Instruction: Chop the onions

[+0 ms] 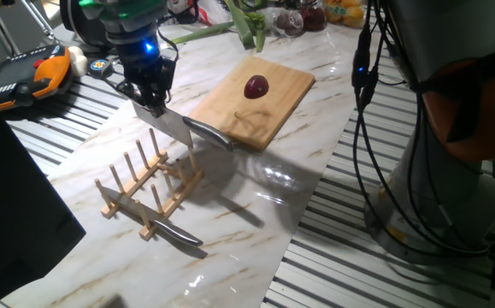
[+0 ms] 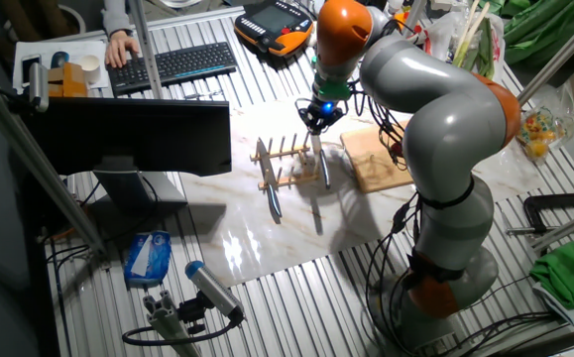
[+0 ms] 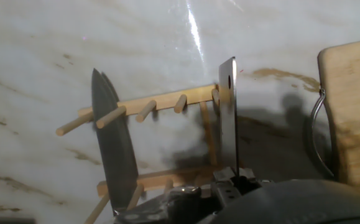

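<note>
A small dark purple-red onion (image 1: 256, 86) sits whole on the wooden cutting board (image 1: 273, 107), toward its far end. My gripper (image 1: 151, 104) is to the left of the board, above the wooden peg rack (image 1: 149, 184), and is shut on a broad steel cleaver (image 1: 172, 127). The cleaver's blade (image 3: 228, 118) points away from the hand over the rack's pegs, edge-on in the hand view. The other fixed view shows my gripper (image 2: 317, 124) with the cleaver (image 2: 323, 164) hanging below it. The onion is partly hidden behind the arm there and lies outside the hand view.
A second, dark knife (image 1: 175, 233) rests in the rack (image 3: 148, 109). A curved metal piece (image 3: 314, 134) lies at the board's (image 3: 354, 106) near edge. Green stalks and wrapped vegetables (image 1: 298, 19) lie at the back. An orange pendant (image 1: 42, 73) lies at the left.
</note>
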Tool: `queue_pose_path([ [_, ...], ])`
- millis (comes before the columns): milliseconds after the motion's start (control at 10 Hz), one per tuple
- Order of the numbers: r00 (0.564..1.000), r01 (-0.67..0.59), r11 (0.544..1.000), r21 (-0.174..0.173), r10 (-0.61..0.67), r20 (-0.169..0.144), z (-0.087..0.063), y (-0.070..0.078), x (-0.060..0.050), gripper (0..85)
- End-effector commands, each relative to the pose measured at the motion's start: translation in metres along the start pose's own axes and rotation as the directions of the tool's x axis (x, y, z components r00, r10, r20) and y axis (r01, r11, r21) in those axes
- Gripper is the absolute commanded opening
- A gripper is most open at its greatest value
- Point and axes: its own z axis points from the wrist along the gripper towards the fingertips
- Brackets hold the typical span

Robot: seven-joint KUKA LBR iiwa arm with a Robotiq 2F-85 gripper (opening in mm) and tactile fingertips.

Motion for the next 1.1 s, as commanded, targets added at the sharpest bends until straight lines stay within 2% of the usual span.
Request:
queue_pose_path([
  [0,1.000,0.005,1.000,0.000,-0.005,-0.001,-0.001,-0.001,0.000,0.7],
  [300,1.000,0.005,1.000,0.013,-0.005,0.005,-0.007,0.003,0.004,0.7],
  [600,1.000,0.014,1.000,0.026,-0.015,0.011,-0.010,0.000,0.001,0.7],
  [800,0.999,0.031,0.998,0.053,-0.032,0.016,-0.018,-0.008,0.000,0.7],
  [1000,0.999,0.039,0.996,0.081,-0.041,0.028,-0.026,-0.025,0.004,0.7],
])
